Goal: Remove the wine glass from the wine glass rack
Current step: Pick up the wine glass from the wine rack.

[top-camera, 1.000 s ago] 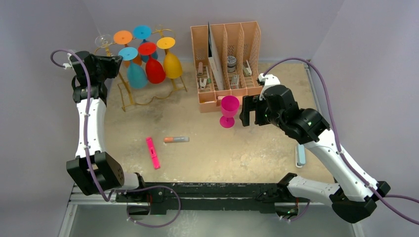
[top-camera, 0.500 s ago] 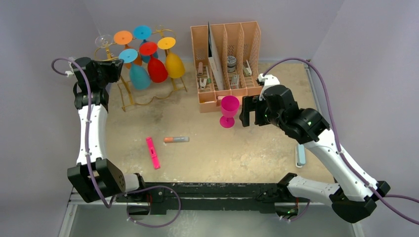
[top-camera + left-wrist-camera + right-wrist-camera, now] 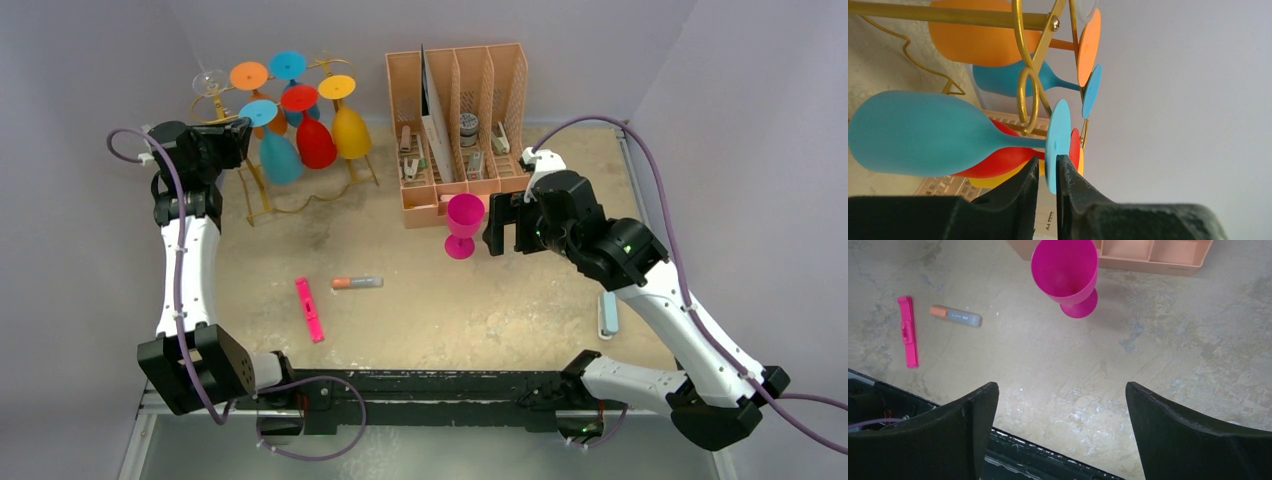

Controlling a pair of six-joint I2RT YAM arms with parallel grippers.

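Far-left corner: left gripper (image 3: 1048,164) fingers near-closed around blue wine glass (image 3: 918,132) foot, maybe pinching; stem runs down to bowl in wine glass rack (image 3: 1029,95).

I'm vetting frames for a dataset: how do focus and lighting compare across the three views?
Top external: evenly lit, sharp, soft shadows only. Left wrist: light blue glass and gold rack crisp, left tool a dark underexposed mass against the bright wall. Right wrist: tabletop and magenta glass sharp, right tool black and featureless.
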